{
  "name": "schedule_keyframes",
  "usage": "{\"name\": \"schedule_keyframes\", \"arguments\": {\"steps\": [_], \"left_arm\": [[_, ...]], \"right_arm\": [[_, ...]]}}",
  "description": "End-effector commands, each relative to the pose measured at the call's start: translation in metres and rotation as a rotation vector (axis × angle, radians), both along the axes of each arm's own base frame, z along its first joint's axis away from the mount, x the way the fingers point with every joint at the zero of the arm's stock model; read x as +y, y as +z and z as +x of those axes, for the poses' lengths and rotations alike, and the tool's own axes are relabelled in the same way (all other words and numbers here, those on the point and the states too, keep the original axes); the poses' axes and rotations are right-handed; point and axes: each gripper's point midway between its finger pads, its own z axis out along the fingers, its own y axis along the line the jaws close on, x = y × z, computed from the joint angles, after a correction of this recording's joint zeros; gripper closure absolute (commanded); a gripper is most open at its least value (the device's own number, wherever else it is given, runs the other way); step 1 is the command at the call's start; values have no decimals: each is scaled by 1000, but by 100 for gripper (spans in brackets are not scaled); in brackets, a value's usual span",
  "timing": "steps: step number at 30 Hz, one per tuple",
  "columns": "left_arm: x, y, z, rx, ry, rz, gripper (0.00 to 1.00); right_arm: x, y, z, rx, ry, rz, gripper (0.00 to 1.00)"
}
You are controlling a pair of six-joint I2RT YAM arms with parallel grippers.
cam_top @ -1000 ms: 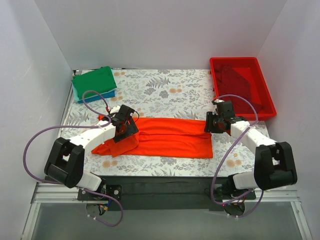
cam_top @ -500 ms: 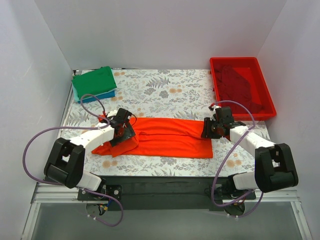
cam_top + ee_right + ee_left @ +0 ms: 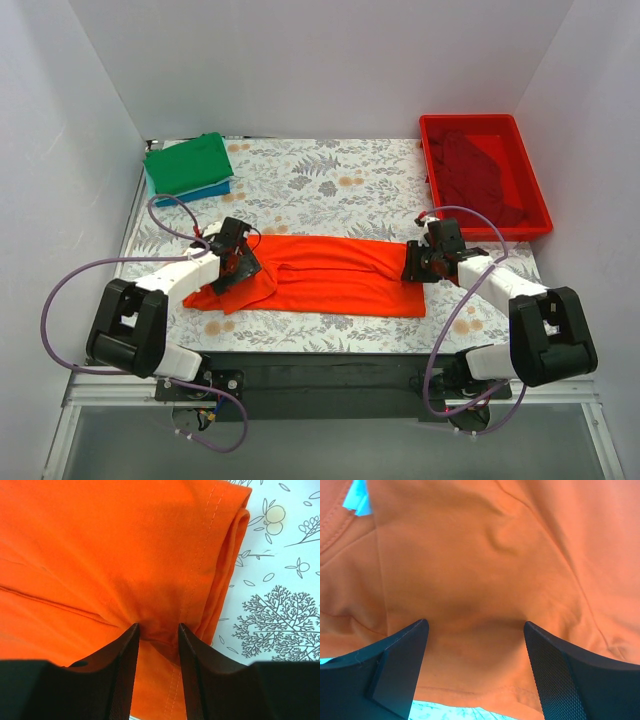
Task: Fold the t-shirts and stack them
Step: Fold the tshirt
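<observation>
The orange shirt [image 3: 330, 272] lies flat on the flower-patterned table [image 3: 320, 180], stretched into a long band running left to right, with its left end bunched into loose folds.

My left gripper [image 3: 238, 265] is down at that bunched left end. In the wrist view its fingers [image 3: 395, 655] stand wide apart [image 3: 476, 630] with rumpled orange cloth [image 3: 470, 555] filling the gap. Nothing is clamped, and I cannot tell whether the tips touch the fabric.

My right gripper [image 3: 418, 262] is at the shirt's right end, near the far corner. Its fingers [image 3: 125, 655] are drawn in narrow [image 3: 157, 630], and a small ridge of the cloth [image 3: 100, 545] lies between the tips, not yet pinched, with creases running into the gap. The stitched, doubled hem lies just to the right of them, and bare table [image 3: 270, 580] shows past it.

Beyond the orange shirt's left end, well apart from it, a folded green shirt [image 3: 190, 163] sits on top of a folded blue shirt [image 3: 205, 190]. Beyond its right end stands a red bin [image 3: 426, 165] with a dark red shirt [image 3: 480, 175] crumpled inside.
</observation>
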Motion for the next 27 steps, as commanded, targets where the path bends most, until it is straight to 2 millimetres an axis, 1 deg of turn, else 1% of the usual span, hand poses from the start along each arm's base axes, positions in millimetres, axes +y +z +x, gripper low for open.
{"name": "schedule_keyframes", "arguments": {"steps": [1,6,10,11,12,13,14,16,17,18,20,21,23,25,26,27], "left_arm": [[7,-11,-2,16,18,8,24],[13,-26,-6,54,23,28,24],[17,-36,-5,78,-1,67,24],[17,-35,0,76,-10,76,24],[18,-42,-1,103,-23,90,24],[17,-43,0,111,-27,89,24],[14,-42,5,106,-31,75,24],[11,-44,9,112,-51,77,24],[8,-43,13,108,-64,71,24],[6,-40,21,95,-94,74,24],[2,-37,29,92,-125,70,24],[-2,-31,38,70,-142,61,24],[-8,-29,45,61,-198,58,24],[-18,-23,57,32,-239,31,23],[-21,-25,59,37,-260,29,23],[-24,-23,62,32,-278,23,22]], "right_arm": [[-9,-11,-1,13,-17,-56,57],[-17,-17,-4,42,-42,-93,57],[-21,-21,-13,97,-61,-115,57],[-27,-23,-14,108,-83,-143,58],[-30,-25,-21,137,-89,-158,58],[-35,-26,-23,146,-105,-180,58],[-38,-29,-31,186,-123,-195,58],[-41,-31,-39,218,-141,-205,59],[-42,-32,-46,235,-148,-202,59],[-41,-33,-50,246,-162,-190,59],[-39,-33,-60,258,-173,-168,59],[-38,-32,-63,267,-191,-156,59],[-35,-28,-67,263,-199,-125,59],[-33,-29,-76,277,-214,-106,59],[-33,-27,-77,267,-221,-98,59],[-29,-28,-83,285,-213,-73,59]]}}
